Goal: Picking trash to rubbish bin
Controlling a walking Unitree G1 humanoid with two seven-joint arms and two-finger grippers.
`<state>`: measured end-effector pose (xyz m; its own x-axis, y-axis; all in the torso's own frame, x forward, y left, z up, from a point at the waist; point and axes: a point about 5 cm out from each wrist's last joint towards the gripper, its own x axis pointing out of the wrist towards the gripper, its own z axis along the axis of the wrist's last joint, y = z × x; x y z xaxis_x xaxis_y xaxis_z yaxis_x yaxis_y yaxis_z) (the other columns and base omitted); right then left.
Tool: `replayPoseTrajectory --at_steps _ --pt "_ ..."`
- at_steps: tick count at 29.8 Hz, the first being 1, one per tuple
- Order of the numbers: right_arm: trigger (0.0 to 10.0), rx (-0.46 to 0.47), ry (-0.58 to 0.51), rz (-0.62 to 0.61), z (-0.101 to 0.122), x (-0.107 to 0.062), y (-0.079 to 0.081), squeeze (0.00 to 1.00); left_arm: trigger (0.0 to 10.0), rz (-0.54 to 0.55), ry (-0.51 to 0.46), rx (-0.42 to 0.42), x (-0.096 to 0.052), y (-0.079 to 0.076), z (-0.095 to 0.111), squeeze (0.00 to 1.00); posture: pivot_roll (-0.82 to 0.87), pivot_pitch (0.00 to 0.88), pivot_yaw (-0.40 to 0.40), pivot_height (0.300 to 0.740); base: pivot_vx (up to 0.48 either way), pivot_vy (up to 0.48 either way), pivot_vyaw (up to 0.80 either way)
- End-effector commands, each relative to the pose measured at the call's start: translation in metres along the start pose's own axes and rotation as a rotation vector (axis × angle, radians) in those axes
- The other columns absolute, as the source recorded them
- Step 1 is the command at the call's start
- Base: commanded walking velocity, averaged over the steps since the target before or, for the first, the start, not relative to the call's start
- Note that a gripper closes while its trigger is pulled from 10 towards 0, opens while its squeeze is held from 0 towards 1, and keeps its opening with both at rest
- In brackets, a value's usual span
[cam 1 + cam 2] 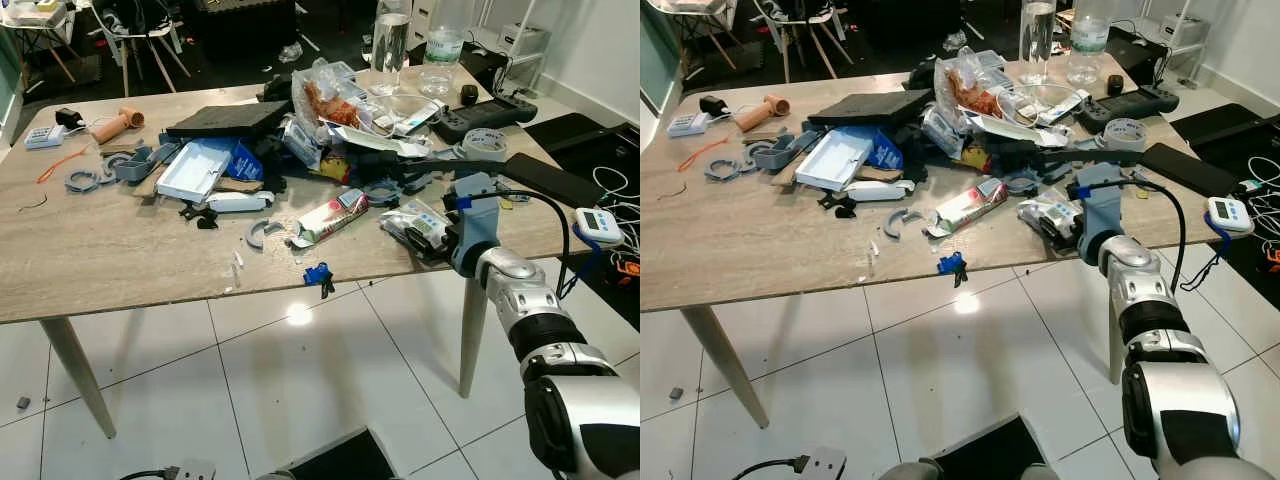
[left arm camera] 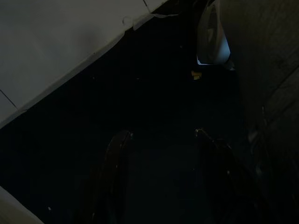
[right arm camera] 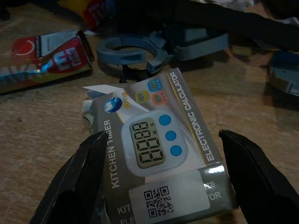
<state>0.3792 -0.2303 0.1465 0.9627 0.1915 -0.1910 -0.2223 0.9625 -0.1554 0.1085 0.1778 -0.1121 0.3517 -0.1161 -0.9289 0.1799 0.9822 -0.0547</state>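
The right claw (image 3: 163, 177) is stretched out over the near right part of the wooden worktop (image 1: 120, 250), its two black fingers spread wide on either side of a kitchen timer package (image 3: 159, 154) — one finger beside each edge, neither visibly pressing it. The package lies flat on the worktop, its printed face up, showing a white timer with three blue buttons and a QR label. In the left eye view it sits at centre right of the frame, just beyond the grey wrist of the right arm, near the worktop's front edge.

Just left of it in that view lies a crumpled red-and-white snack wrapper (image 1: 330, 215), and between them, a little further back, a grey plastic ring (image 3: 124, 49). A small blue clip (image 1: 318, 273) rests at the very front edge, lower centre. A heap of litter fills the upper centre — a black tray (image 1: 230, 120), a white-and-blue carton (image 1: 195, 168), a clear bag of food scraps (image 1: 325, 100). A tall glass (image 1: 390, 45) stands at top centre.

The left claw (image 2: 161, 177) hangs in deep shade over a dark floor, its fingers apart.
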Motion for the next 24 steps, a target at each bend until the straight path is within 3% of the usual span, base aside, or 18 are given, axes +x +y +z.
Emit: replayPoseTrajectory --at_steps 1,8,10,17,24 --pt "10.0 0.043 0.070 -0.019 -0.017 -0.003 0.000 0.00 10.0 -0.018 -0.003 0.020 0.000 -0.003 -0.001 0.00 0.00 0.122 0.092 0.740 0.000 0.000 0.00" --pt "10.0 0.094 0.125 -0.027 -0.027 -0.003 0.004 0.00 10.0 -0.019 -0.004 0.017 0.000 -0.003 -0.001 0.00 0.00 0.122 0.090 0.740 0.000 0.000 0.00" --pt "10.0 0.155 0.141 -0.022 -0.031 -0.002 0.007 0.00 10.0 -0.020 -0.004 0.014 0.000 -0.003 -0.001 0.00 0.00 0.122 0.090 0.740 0.000 0.000 0.00" --pt "10.0 0.274 0.116 0.030 -0.030 -0.001 0.013 0.00 10.0 -0.020 -0.004 0.016 0.000 -0.004 -0.001 0.00 0.00 0.121 0.087 0.740 0.000 0.000 0.00" --pt "10.0 0.331 0.092 0.058 -0.028 0.000 0.016 0.00 10.0 -0.021 -0.007 0.018 0.000 -0.004 0.000 0.00 0.00 0.121 0.087 0.740 0.000 0.000 0.00"
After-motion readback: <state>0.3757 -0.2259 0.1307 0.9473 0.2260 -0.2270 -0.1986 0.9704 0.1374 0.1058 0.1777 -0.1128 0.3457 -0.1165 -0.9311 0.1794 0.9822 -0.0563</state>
